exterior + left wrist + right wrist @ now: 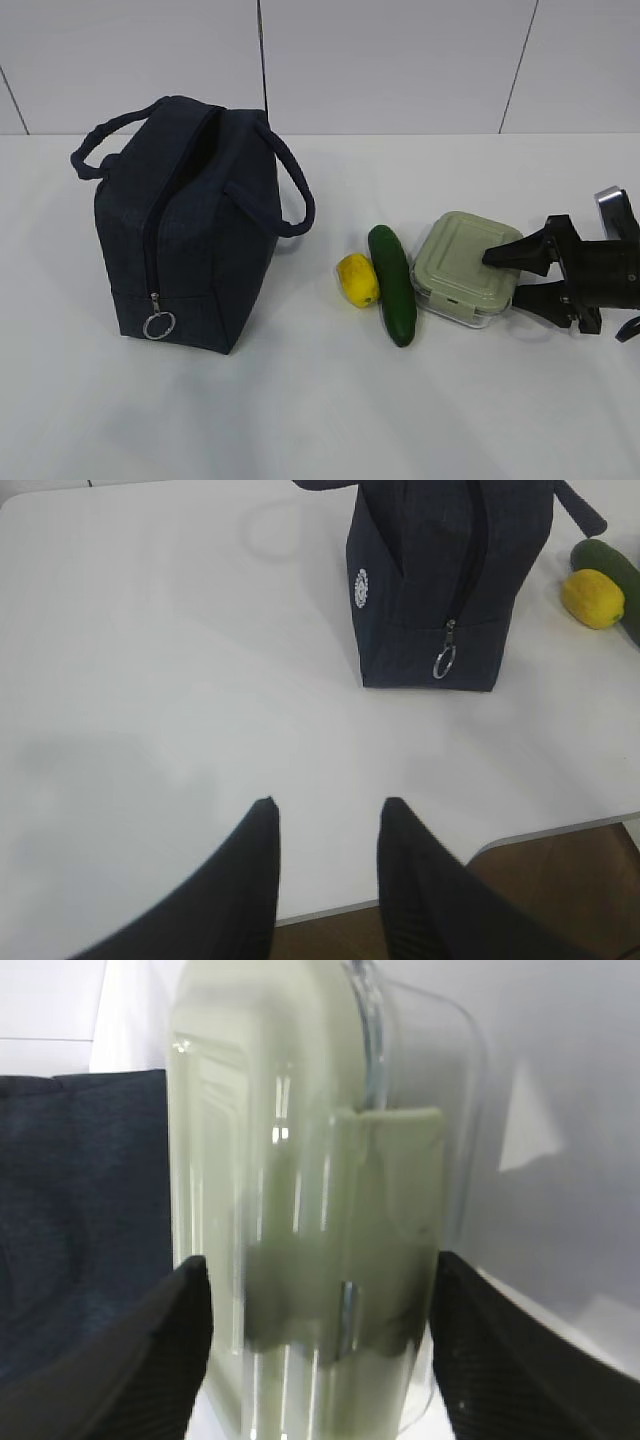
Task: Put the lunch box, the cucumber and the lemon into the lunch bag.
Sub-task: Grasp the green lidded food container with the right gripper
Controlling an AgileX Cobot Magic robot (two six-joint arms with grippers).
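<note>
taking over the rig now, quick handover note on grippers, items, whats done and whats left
Right gripper: jaws open, straddling the lunch box, one above the lid and one at its side, not closed.
Left gripper: open, empty, above bare table in front of the lunch bag.
Lunch bag is upright, unzipped on top. Lemon and cucumber lie side by side between bag and box.
Done: nothing packed. Left: all three items.
</note>
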